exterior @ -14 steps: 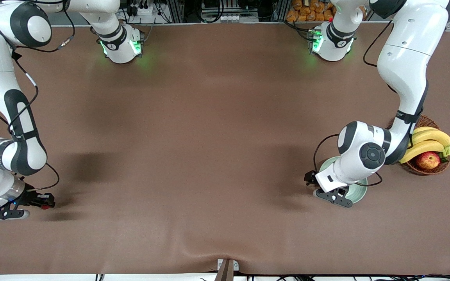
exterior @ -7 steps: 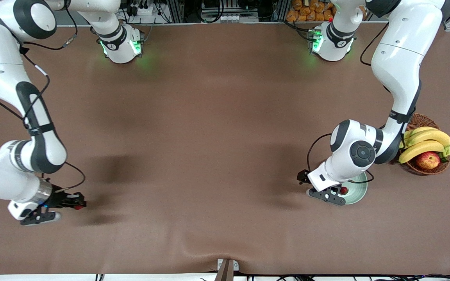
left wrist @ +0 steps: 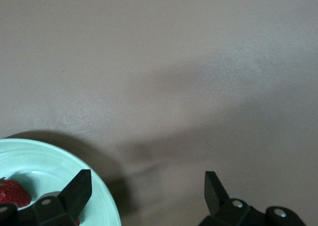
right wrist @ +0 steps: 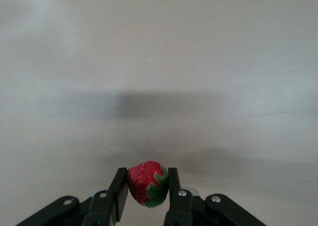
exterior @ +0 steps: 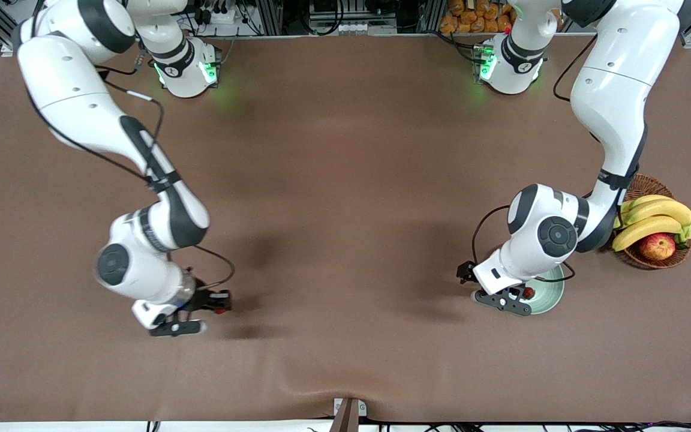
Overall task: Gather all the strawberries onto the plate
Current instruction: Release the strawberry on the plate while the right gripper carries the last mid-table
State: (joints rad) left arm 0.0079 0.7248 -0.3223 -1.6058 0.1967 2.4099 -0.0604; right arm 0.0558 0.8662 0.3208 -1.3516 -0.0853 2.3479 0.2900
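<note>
Front view: we look down on a table (exterior: 345,180) covered edge to edge in a plain brown cloth, slightly rucked along the edge nearest the camera.
Room: along the top of this view we see metal framing, cables and a stack of orange-brown items above the table's edge; both arm bases glow green.
Writing: we find no brand, label or lettering that we can read.
Right gripper (exterior: 216,303): it hangs over bare cloth toward the right arm's end of the table, well apart from the plate.
Right fingers (right wrist: 119,193): in the right wrist view we see them closed tight on a strawberry (right wrist: 147,183), one finger on each side, the red body between them and the green leaves against one finger.
Left gripper (exterior: 501,297): it sits low over the rim of the plate (exterior: 552,294), at the left arm's end of the table.
Left fingers (left wrist: 79,188): spread wide and holding nothing; one stands over the plate, the other over the cloth.
Strawberry in plate (exterior: 527,293): it lies on the mint-green surface, just beside the finger that is over the plate.
Wicker basket (exterior: 651,258): near the plate, it holds bananas (exterior: 657,219) and an apple (exterior: 657,246).
</note>
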